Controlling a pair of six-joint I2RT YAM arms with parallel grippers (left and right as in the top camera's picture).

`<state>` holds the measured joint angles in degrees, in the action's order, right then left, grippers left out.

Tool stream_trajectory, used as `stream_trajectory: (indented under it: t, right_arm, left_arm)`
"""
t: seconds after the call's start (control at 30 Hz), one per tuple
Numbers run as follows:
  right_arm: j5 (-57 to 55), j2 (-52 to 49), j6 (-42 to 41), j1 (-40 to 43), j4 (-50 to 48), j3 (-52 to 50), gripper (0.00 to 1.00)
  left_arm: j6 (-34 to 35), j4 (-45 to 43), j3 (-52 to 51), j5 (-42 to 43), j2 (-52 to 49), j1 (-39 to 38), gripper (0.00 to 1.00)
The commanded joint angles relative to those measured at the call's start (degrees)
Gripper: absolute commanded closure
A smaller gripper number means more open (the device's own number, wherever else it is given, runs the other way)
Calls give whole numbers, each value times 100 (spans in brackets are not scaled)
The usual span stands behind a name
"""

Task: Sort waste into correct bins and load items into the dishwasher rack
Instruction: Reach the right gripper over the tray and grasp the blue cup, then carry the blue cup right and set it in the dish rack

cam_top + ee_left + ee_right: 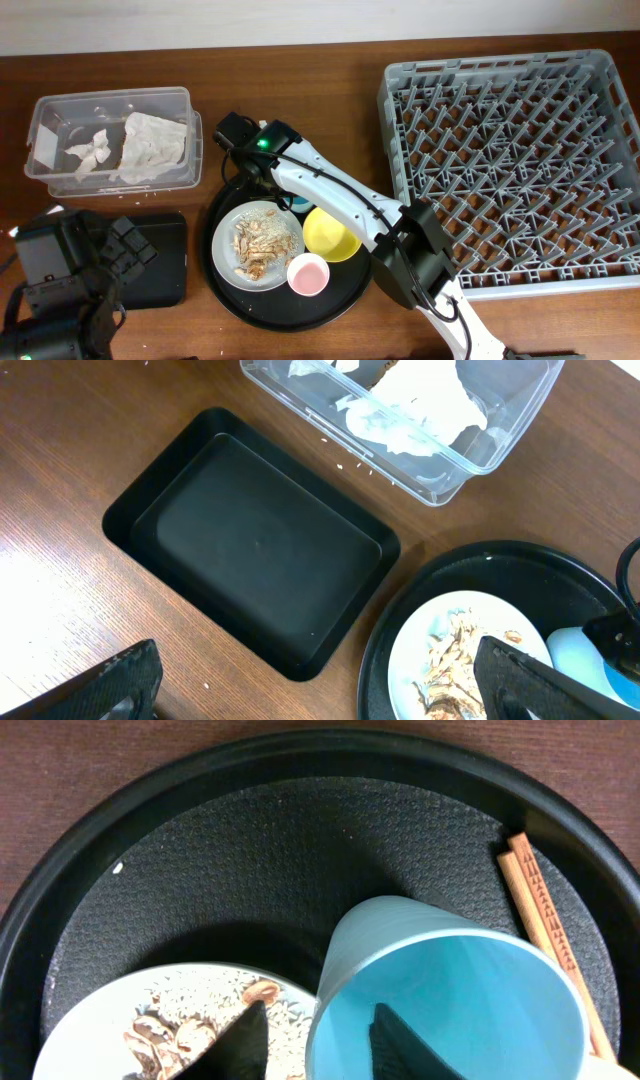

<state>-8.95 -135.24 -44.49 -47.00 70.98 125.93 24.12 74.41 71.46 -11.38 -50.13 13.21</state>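
The right end effector (320, 1040) stands narrowed astride the rim of the light-blue cup (450, 1010), one finger outside the wall and one inside the mouth. Whether the pads already press the wall I cannot tell. The cup sits on the round black tray (250, 840), near its 12 o'clock edge in the overhead view. The chopsticks (540, 920) lie just beside the cup at its 2 o'clock, and the plate (100, 1030) of food scraps (170, 1035) is at its 8 o'clock. The cup looks like thin, light, stiff plastic with a smooth wall, so a pinch on the rim should carry it, though it could swing or slip if held too lightly. The yellow bowl (331, 234) sits toward the tray's 3 o'clock and the pink cup toward its 5 o'clock. The rack (510, 160) is at the tray's 3 o'clock, and the clear tub (40, 140) holding napkins (150, 148) is at 10 o'clock. The left end effector (330, 682) hangs wide and empty over the shallow black tray (260, 550) on the table (300, 70).
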Motion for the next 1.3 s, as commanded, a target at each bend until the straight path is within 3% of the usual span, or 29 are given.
stream_trajectory:
  t: [0.0, 0.13, 0.23, 0.27, 0.47, 0.57, 0.6, 0.73, 0.83, 0.97, 1.03, 1.13, 1.27]
  right_arm:
    - [-9, -28, -42, -9, -26, -72, 75]
    - [-11, -28, -42, -39, -142, -328, 77]
    - [17, -13, -35, -28, -138, -273, 95]
    - [79, -11, -9, -15, -87, -186, 96]
    - [127, 55, 70, 343, 1399, 1550, 96]
    - [173, 323, 278, 1047, 2542, 2916, 96]
    - [702, 507, 1049, 1499, 2636, 3359, 96]
    - [2450, 1314, 2031, 3034, 2636, 3469, 96]
    - [2697, 2118, 2404, 4181, 2638, 2754, 96]
    - [2470, 3141, 2992, 5534, 2634, 448, 96]
    - [3480, 3117, 3814, 6328, 2599, -352, 96]
    - [6043, 3095, 5888, 7525, 2592, -1764, 96]
    - [7573, 3093, 7667, 8159, 2612, -3287, 96]
  left_arm:
    - [70, 9, 22, 0, 24, 24, 1]
    - [72, 9, 22, 0, 24, 24, 1]
    - [72, 9, 22, 0, 24, 24, 1]
    - [72, 9, 22, 0, 24, 24, 1]
    - [72, 7, 22, 0, 24, 24, 1]
    - [72, 9, 22, 0, 22, 24, 1]
    - [72, 9, 22, 0, 24, 24, 1]
    - [70, 9, 22, 0, 24, 24, 1]
    - [72, 9, 22, 0, 24, 24, 1]
    - [72, 9, 22, 0, 22, 24, 1]
    - [72, 9, 22, 0, 24, 24, 1]
    - [72, 7, 22, 0, 24, 24, 1]
    - [72, 7, 22, 0, 24, 24, 1]
